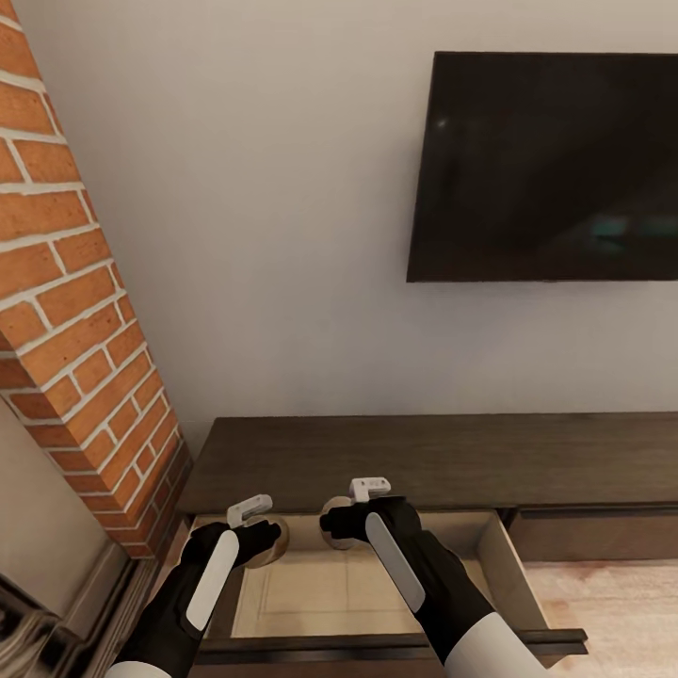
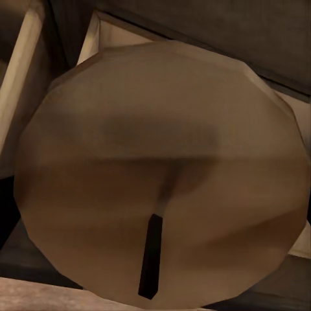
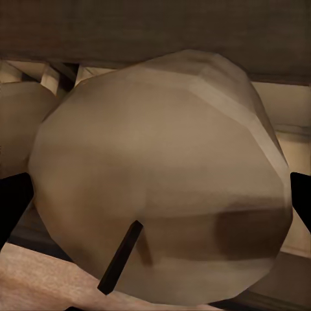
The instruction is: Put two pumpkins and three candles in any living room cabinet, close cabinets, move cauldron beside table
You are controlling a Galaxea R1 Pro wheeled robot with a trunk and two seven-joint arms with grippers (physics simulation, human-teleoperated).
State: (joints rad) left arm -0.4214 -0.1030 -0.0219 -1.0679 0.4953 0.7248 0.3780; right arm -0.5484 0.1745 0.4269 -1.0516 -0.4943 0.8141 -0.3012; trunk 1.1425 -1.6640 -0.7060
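I am holding one candle tight in my left gripper and another candle tight in my right gripper. Both are hanging over the open drawer of the dark cabinet.

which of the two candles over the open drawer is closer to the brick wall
The candle in the left gripper; the brick fireplace is on that side. The other candle, in the right gripper, sits nearer the drawer's middle.

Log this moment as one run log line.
left gripper: shut on candle | right gripper: shut on second candle | both over open drawer of cabinet
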